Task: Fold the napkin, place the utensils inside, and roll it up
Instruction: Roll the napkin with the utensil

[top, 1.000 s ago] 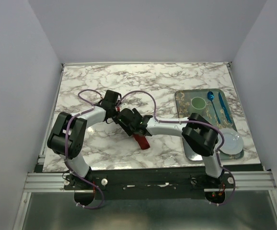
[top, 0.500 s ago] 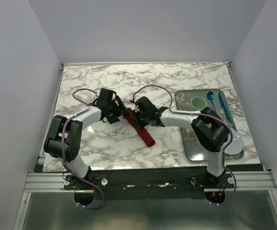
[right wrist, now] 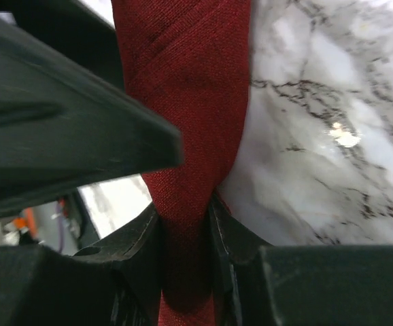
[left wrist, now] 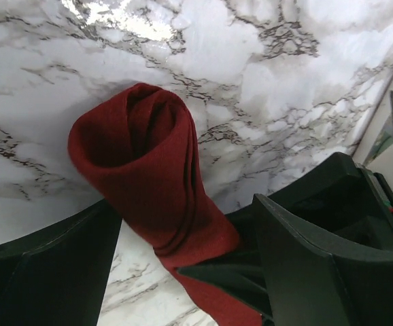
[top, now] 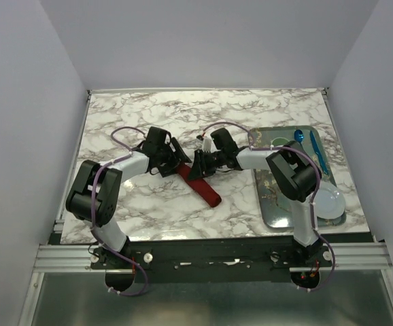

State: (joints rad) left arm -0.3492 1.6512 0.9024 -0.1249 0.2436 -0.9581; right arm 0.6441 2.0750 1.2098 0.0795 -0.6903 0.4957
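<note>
The napkin (top: 207, 191) is seen rolled into a tight dark red tube on the marble table (top: 128, 115), laid aslant from 11 o'clock to 5 o'clock near the middle. Its 11 o'clock end is straddled by the left gripper (top: 175, 161), whose fingers are spread. The roll lies between them, touched by one finger, with bare marble seen beside the other. The right gripper (top: 198, 166) is reached in from 3 o'clock and is pinched on the roll, cloth squeezed between its pads. The two grippers are crowded just beside each other, so part of the roll is hidden from above. Whether the utensils lie inside cannot be told. At 3 o'clock, well apart from the roll, a tray (top: 254, 136) is set, holding a green cup (top: 280, 145), a blue spoon (top: 299, 138) and a white dish (top: 331, 202). Against half a second earlier, the left gripper is found closer to the roll. The right elbow is drawn toward 12 o'clock, more of the dish is uncovered, and the roll's lie is much the same.
</note>
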